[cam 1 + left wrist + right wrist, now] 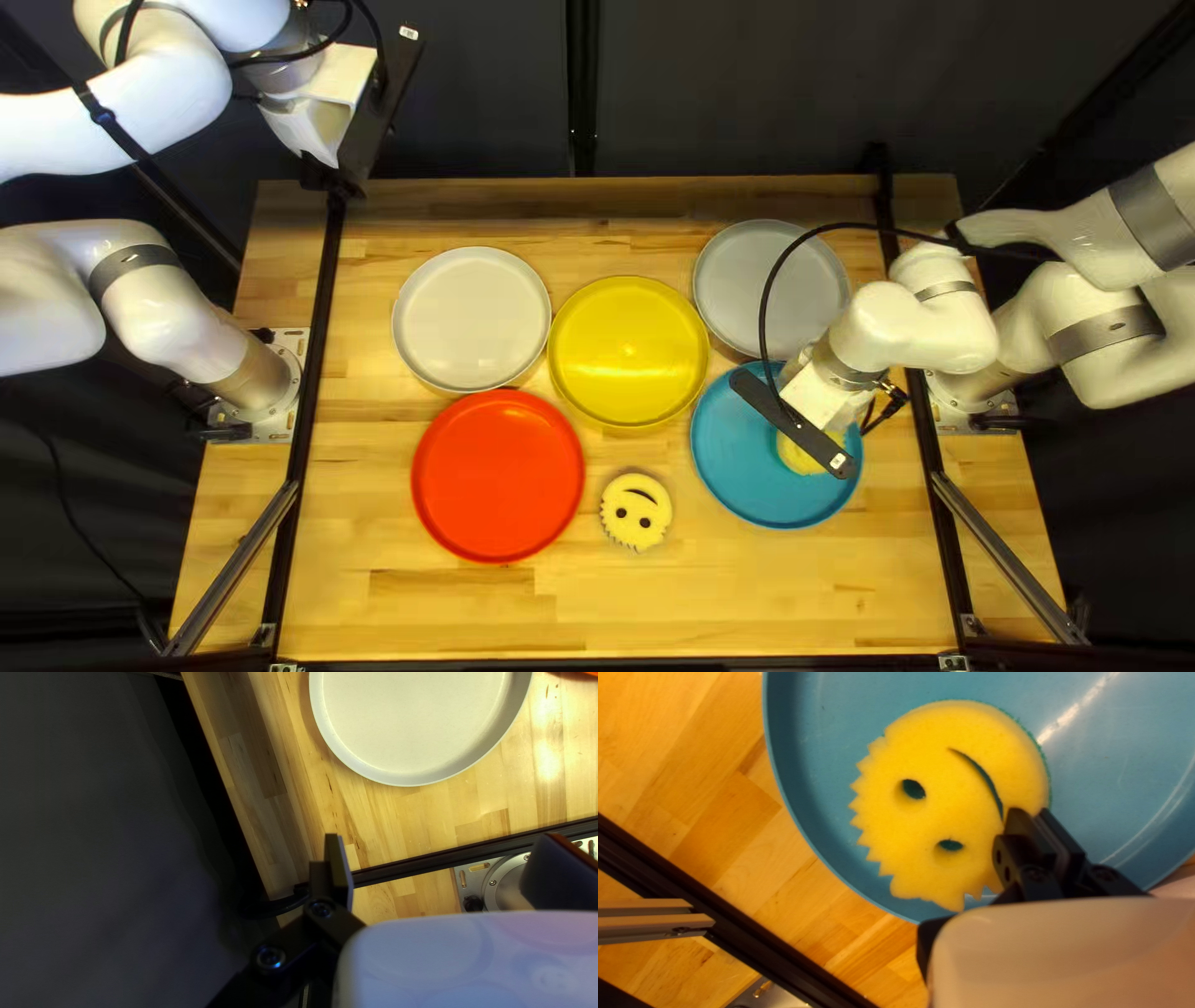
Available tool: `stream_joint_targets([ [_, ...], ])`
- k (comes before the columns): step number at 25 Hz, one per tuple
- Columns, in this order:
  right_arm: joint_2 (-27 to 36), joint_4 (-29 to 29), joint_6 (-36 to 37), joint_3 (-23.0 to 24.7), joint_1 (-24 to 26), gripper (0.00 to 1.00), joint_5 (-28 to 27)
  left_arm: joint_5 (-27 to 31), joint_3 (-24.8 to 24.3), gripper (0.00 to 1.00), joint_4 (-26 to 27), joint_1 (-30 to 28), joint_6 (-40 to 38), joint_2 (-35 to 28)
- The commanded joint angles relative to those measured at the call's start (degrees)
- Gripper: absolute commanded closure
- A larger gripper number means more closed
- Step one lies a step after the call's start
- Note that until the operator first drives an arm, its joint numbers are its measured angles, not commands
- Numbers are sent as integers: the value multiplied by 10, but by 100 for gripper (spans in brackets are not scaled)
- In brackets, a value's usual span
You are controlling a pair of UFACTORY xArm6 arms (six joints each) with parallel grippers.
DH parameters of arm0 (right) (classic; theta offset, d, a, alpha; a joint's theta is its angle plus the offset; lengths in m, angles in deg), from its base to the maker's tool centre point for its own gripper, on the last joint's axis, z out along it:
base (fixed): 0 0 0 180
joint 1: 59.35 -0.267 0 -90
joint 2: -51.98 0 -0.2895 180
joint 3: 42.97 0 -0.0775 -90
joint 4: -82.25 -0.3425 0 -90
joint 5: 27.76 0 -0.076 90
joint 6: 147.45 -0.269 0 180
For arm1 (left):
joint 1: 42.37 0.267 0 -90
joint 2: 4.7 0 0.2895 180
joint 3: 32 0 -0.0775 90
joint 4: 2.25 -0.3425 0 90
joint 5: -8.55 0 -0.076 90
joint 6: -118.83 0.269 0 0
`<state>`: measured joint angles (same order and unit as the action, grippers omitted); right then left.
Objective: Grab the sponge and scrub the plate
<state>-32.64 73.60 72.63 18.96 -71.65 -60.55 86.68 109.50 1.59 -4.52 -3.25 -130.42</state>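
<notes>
Bright overhead light on the pale wooden table [597, 597]; glare streaks the round glossy yellow plate [627, 350] and round blue plate [1111, 765]; dark curtain [747, 84] behind sits dim.

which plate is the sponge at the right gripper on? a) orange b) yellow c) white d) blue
d: in the right wrist view the yellow sponge, gripped at its edge by the right gripper, lies on the blue plate.
</notes>
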Motion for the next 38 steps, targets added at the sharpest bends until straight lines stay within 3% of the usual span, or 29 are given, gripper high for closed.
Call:
stream_joint_targets([
  [1,-71,-16,39,-62,20,100,17,0,0,0,0,0,0,0],
  [6,-122,-11,56,-125,27,100,6,0,0,0,0,0,0,0],
  [11,-152,-2,47,-158,12,100,6,0,0,0,0,0,0,0],
  [19,-138,9,-6,-123,-51,100,30,0,0,0,0,0,0,0],
  [26,-59,22,-65,-59,-86,100,6,0,0,0,0,0,0,0],
  [32,-59,22,-48,-62,-57,100,5,0,0,0,0,0,0,0],
  [38,-103,24,10,-101,2,100,18,0,0,0,0,0,0,0],
])
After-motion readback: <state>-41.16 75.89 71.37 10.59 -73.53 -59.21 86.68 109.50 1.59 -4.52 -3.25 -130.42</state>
